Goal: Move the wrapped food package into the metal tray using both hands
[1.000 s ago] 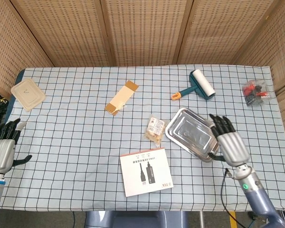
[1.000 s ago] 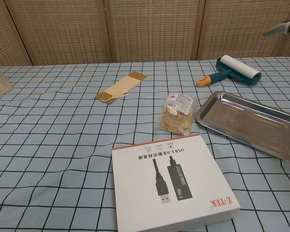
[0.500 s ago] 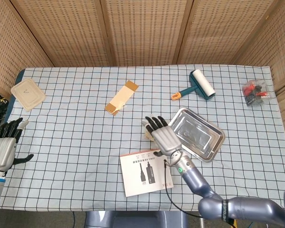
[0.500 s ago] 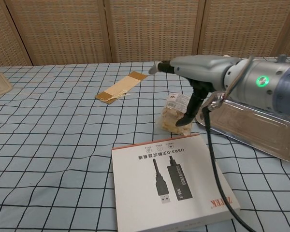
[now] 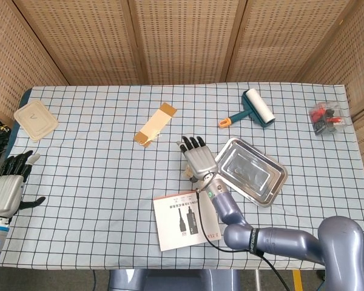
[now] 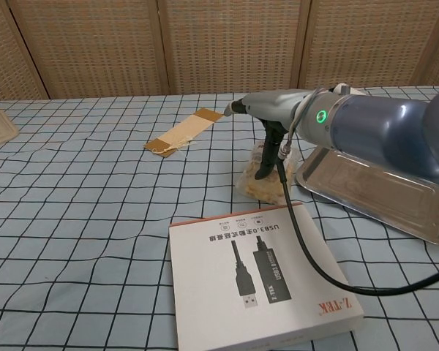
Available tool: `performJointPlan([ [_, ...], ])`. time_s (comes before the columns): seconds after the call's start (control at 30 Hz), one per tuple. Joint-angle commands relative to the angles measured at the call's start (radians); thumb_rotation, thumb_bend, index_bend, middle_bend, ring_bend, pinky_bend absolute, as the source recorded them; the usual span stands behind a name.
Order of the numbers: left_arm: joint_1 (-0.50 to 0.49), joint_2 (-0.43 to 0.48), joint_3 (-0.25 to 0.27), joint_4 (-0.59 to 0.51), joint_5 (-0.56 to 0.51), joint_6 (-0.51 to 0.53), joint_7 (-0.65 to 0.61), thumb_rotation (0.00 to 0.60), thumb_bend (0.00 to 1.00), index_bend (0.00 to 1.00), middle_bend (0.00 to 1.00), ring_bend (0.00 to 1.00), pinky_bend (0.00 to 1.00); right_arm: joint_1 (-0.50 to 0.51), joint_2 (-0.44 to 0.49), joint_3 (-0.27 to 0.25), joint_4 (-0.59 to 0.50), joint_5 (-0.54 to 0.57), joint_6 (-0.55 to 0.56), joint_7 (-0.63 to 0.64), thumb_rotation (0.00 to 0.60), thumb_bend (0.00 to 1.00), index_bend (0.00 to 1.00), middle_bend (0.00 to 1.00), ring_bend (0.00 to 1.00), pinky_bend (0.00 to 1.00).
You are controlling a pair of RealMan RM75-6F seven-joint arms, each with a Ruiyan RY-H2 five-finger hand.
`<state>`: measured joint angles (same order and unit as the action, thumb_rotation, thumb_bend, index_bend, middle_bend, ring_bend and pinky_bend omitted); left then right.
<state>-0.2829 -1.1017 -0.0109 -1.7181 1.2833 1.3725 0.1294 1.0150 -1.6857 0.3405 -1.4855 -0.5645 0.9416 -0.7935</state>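
Note:
The wrapped food package point(image 6: 259, 185), clear wrap with a pale label, lies on the checked cloth just left of the metal tray point(image 6: 380, 186). My right hand point(image 6: 274, 108) hovers flat over it with the fingers spread and the thumb hanging down in front of the wrap, gripping nothing. In the head view the right hand point(image 5: 197, 159) hides most of the package point(image 5: 186, 174), and the tray point(image 5: 250, 171) sits empty to its right. At the table's left edge my left hand point(image 5: 9, 189) is held open, far from the package.
A white USB cable box point(image 5: 187, 219) lies just in front of the package. A lint roller point(image 5: 255, 109), a brown cardboard strip point(image 5: 156, 124), a beige lid point(image 5: 35, 120) and a clear box of red parts point(image 5: 327, 118) lie further off.
My right hand swept from the tray's right side leftward across the tray and now hangs over the package. The left hand has barely moved.

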Motion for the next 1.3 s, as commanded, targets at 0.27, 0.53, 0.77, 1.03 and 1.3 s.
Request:
performJointPlan([
  [0.27,0.008,0.002,-0.009,-0.008,0.014,-0.018,0.005,0.6,0.0,0.0,0.0,0.0,0.0,0.039,-0.048,-0.037,0.132,0.061,-0.061,0.039,0.6,0.11,0.01,0.0,0.0,0.0],
  [0.53,0.012,0.0,-0.028,0.008,-0.005,-0.035,0.01,0.6,0.0,0.0,0.0,0.0,0.0,0.045,-0.152,-0.066,0.314,-0.018,-0.047,0.113,0.6,0.13,0.32,0.12,0.08,0.31],
  [0.77,0.013,-0.007,-0.041,0.007,-0.016,-0.046,0.024,0.6,0.0,0.0,0.0,0.0,0.0,0.029,-0.21,-0.084,0.373,-0.125,-0.033,0.182,0.6,0.17,0.67,0.5,0.47,0.61],
  [1.03,0.02,-0.004,-0.049,0.007,-0.01,-0.046,0.015,0.6,0.0,0.0,0.0,0.0,0.0,0.029,-0.161,-0.044,0.292,-0.244,0.047,0.211,0.6,0.18,0.7,0.52,0.48,0.61],
  [1.3,0.023,-0.001,-0.054,0.005,-0.011,-0.058,0.013,0.6,0.0,0.0,0.0,0.0,0.0,-0.033,0.017,-0.008,0.091,-0.243,0.163,0.14,0.6,0.18,0.69,0.52,0.48,0.61],
])
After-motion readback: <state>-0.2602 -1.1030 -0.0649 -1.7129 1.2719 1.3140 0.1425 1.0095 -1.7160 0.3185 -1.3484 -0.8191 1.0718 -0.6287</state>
